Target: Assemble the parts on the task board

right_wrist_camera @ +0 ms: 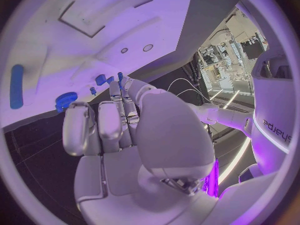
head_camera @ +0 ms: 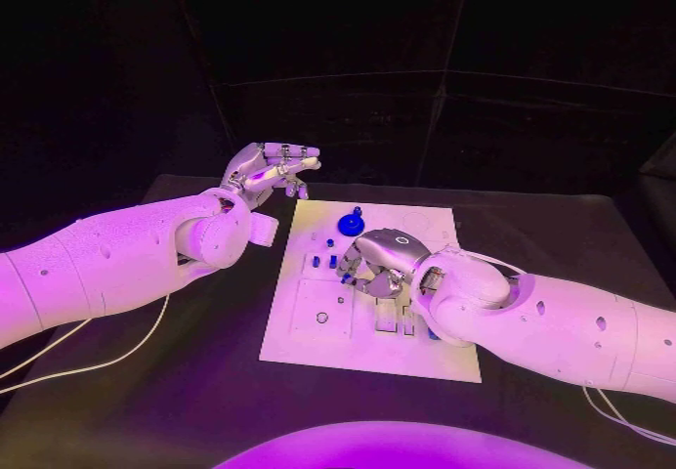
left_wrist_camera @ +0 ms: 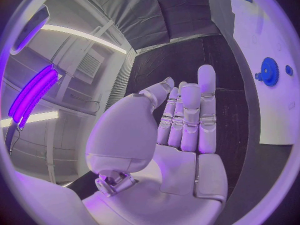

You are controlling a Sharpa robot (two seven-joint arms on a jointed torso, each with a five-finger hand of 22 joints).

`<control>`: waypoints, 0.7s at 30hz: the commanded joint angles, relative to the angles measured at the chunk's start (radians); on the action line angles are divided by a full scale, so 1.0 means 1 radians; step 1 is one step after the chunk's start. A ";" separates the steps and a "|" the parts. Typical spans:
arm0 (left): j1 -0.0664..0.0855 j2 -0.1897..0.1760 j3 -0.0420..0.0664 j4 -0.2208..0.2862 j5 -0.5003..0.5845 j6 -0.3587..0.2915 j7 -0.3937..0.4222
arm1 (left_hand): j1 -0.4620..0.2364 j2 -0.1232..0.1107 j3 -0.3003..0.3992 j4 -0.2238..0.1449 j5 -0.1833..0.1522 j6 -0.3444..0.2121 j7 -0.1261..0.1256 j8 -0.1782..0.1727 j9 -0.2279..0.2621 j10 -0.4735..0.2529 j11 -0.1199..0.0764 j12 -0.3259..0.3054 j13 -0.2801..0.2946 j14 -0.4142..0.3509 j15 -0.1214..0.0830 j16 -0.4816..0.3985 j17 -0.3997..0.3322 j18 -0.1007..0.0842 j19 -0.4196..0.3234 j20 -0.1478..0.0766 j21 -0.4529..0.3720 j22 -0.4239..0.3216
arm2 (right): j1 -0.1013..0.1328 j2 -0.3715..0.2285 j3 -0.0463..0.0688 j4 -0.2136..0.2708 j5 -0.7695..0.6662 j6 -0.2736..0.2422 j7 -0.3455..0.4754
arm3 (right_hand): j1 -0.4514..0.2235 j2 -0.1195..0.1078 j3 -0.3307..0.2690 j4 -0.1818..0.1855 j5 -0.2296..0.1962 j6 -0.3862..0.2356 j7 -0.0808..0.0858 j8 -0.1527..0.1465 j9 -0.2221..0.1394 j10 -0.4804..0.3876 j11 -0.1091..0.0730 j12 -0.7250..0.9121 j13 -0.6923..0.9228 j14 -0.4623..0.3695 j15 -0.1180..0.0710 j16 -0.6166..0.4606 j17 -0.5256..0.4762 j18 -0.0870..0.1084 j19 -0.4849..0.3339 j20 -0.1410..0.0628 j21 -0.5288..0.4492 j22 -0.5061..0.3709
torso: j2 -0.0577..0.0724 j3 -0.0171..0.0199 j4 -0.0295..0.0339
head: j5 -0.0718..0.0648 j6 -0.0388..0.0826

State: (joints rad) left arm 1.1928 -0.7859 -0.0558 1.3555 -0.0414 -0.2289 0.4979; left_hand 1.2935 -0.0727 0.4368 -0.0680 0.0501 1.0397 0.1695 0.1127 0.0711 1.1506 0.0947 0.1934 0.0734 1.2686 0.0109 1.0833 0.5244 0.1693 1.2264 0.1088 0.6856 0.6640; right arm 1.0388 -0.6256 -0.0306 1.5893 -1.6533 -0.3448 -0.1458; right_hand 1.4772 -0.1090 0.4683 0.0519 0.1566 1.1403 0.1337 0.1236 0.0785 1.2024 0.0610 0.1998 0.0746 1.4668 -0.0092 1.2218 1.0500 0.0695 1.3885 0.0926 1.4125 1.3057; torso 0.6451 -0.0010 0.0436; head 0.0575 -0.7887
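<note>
The white task board (head_camera: 369, 327) lies in the middle of the black table. A blue gear (head_camera: 353, 221) stands near its far edge, and it is also in the left wrist view as the gear (left_wrist_camera: 269, 71) and in the right wrist view as the gear (right_wrist_camera: 65, 99). Small blue parts (head_camera: 327, 260) stand in the board just left of my right hand (head_camera: 380, 259). That hand is bent down over the board's middle. Its fingertips (right_wrist_camera: 119, 82) hold a small blue part. My left hand (head_camera: 271, 168) hovers off the board's far left corner and holds nothing (left_wrist_camera: 187, 115).
A long blue part (right_wrist_camera: 17, 86) lies on the board partly under my right arm. Recesses and small holes (head_camera: 322, 317) mark the board's near left part. White cables (head_camera: 85, 362) trail over the table at the left. Black table surrounds the board.
</note>
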 commanded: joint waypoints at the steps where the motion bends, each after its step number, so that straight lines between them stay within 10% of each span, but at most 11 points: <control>1: 0.002 0.002 0.001 0.006 0.005 -0.002 0.007 | -0.010 -0.004 -0.006 -0.001 0.000 -0.003 0.004 0.001 -0.002 -0.009 0.003 0.004 0.002 -0.006 0.000 -0.006 -0.002 0.013 -0.008 0.001 -0.005 -0.001 | -0.005 0.013 0.001 -0.011 -0.033 0.056 0.003 | -0.006 0.000 -0.002 -0.007 0.002 0.001 0.004 0.000 0.001 0.006 0.004 -0.007 -0.001 0.024 -0.008 0.003 -0.001 -0.005 0.002 -0.001 0.002 -0.001 | 0.000 0.0006 0.0000 | 0.011 -0.006; 21: 0.002 0.005 0.000 0.009 0.005 0.002 0.004 | -0.010 -0.004 -0.007 0.000 0.000 -0.004 0.005 0.001 -0.002 -0.010 0.003 0.005 0.002 -0.007 0.000 -0.006 -0.002 0.013 -0.008 0.001 -0.006 -0.002 | -0.014 0.041 0.001 -0.037 -0.046 0.129 0.000 | -0.009 -0.001 -0.002 -0.008 0.002 0.000 0.005 -0.001 0.001 0.005 0.004 -0.008 -0.001 0.024 -0.007 0.001 -0.003 -0.005 0.002 -0.001 0.003 0.000 | -0.001 0.0007 -0.0010 | 0.037 -0.029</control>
State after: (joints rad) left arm 1.1932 -0.7824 -0.0562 1.3628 -0.0410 -0.2303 0.4964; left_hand 1.2896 -0.0766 0.4360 -0.0689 0.0501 1.0397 0.1695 0.1127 0.0703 1.1470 0.0983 0.1934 0.0736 1.2686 0.0109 1.0833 0.5234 0.1692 1.2264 0.1088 0.6856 0.6632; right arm 1.0243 -0.5858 -0.0302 1.5526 -1.6883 -0.2446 -0.1510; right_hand 1.4773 -0.1091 0.4660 0.0486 0.1566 1.1388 0.1323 0.1199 0.0773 1.2022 0.0611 0.1953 0.0725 1.4668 -0.0092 1.2218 1.0474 0.0696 1.3885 0.0926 1.4125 1.3057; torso 0.6447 0.0000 0.0418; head 0.0922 -0.8162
